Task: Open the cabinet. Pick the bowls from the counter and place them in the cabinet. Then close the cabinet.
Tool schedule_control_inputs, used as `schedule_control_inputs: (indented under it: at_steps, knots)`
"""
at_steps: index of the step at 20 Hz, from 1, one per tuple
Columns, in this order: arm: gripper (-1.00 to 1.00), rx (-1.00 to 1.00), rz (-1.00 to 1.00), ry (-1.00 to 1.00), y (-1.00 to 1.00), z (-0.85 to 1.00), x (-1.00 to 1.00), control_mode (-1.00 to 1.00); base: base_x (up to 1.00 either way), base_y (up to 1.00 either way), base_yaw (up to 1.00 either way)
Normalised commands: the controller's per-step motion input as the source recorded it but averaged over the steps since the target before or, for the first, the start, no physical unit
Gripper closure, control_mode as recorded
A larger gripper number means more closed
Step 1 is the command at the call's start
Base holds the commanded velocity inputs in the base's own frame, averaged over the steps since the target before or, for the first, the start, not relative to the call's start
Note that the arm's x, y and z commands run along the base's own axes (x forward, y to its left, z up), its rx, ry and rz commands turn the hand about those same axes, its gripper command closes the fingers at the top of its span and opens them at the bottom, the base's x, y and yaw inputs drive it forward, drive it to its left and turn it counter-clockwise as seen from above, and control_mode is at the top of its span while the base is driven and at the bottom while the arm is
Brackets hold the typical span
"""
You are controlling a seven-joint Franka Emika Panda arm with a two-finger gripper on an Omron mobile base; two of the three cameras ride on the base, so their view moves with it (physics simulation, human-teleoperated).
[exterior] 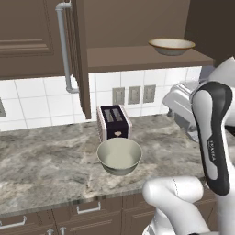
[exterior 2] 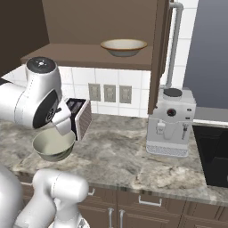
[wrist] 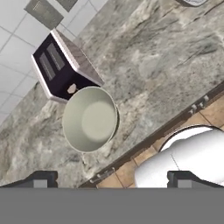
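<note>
The cabinet (exterior: 137, 57) stands open, its left door (exterior: 81, 55) and right door (exterior 2: 160, 53) swung out edge-on. On its shelf sits the shallow cream bowl (exterior: 171, 46) (exterior 2: 123, 46) with the orange-yellow rim. The deep plain greyish-cream bowl (exterior: 119, 156) (exterior 2: 53, 144) (wrist: 89, 119) stands upright on the counter (exterior: 46, 160) (exterior 2: 120, 156) just in front of a toaster. My gripper (wrist: 113, 180) hangs above the counter's front edge, looking down. It is open, with nothing between its fingertips (wrist: 41, 179), and the plain bowl lies ahead of it, apart.
A black and silver toaster (exterior: 113, 121) (wrist: 61, 70) stands behind the plain bowl against the tiled wall. A silver coffee machine (exterior 2: 171, 122) stands on the counter to the right. Drawers (exterior: 87, 209) run below the counter edge. A dark recess (exterior 2: 213, 156) lies at far right.
</note>
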Motion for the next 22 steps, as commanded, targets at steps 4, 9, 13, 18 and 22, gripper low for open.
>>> schedule_control_inputs:
  at_steps: [4,9,13,18,22]
  knots:
    - [-1.00,-0.05,0.07,0.07,0.27,-0.35,0.00,-1.00,0.00,0.00,0.00]
    - [-1.00,0.00,0.10,0.01,0.13,-0.49,0.00,-1.00,0.00,0.00,0.00]
    - [-1.00,-0.01,0.08,0.00,0.06,-0.45,0.01,-1.00,0.00,0.00,0.00]
    - [-1.00,-0.05,0.03,0.00,0.12,-0.34,0.02,-1.00,0.00,0.00,0.00]
    - [-1.00,-0.05,0.00,0.00,0.17,-0.32,0.05,-1.00,0.00,0.00,0.00]
